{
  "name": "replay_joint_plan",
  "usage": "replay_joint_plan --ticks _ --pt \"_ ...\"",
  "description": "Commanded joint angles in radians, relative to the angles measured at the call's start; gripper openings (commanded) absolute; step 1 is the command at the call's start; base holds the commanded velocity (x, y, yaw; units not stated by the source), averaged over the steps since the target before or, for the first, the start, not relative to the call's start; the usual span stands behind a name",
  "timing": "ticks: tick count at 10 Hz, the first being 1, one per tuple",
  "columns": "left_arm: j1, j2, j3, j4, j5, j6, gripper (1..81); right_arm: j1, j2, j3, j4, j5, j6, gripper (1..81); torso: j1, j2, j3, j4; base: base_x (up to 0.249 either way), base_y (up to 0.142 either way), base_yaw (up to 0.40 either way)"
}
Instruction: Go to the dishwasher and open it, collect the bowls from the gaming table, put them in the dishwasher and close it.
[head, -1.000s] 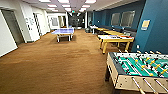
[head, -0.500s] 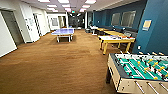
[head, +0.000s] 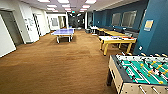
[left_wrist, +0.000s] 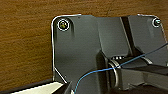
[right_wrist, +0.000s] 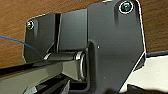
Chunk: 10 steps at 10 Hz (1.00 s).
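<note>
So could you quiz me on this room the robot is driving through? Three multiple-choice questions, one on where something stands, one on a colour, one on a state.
1. Where does the table-football table stand in the head view?
A. near, at the right
B. far down the hall
C. against the left wall

2. What colour are the legs of the gaming table?
A. red
B. yellow
C. black

3. What state are the ceiling lights in?
A. switched off
B. on
C. covered over

Answers:
1. A: its green field with rods sits in the lower right corner, closest to the camera.
2. B: the white top rests on a yellow edge and yellow legs, beyond the table-football table along the blue wall.
3. B: the panels glow bright white along the ceiling, above the blue table-tennis table.
</note>
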Motion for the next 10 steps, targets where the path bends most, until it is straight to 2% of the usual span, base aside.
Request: replay_joint_plan --ticks 1,10 --pt "-0.047 -0.007 -0.002 0.006 0.052 0.007 81.1 0.044 0.001 0.004 0.005 -0.056 -0.004 81.1 0.0 0.0 0.0 0.0 0.146 0.0 0.0" --pt "-0.046 -0.002 -0.002 0.006 0.055 0.009 81.1 0.044 0.001 0.002 0.005 -0.056 -0.004 81.1 0.0 0.0 0.0 0.0 0.163 0.0 0.0"
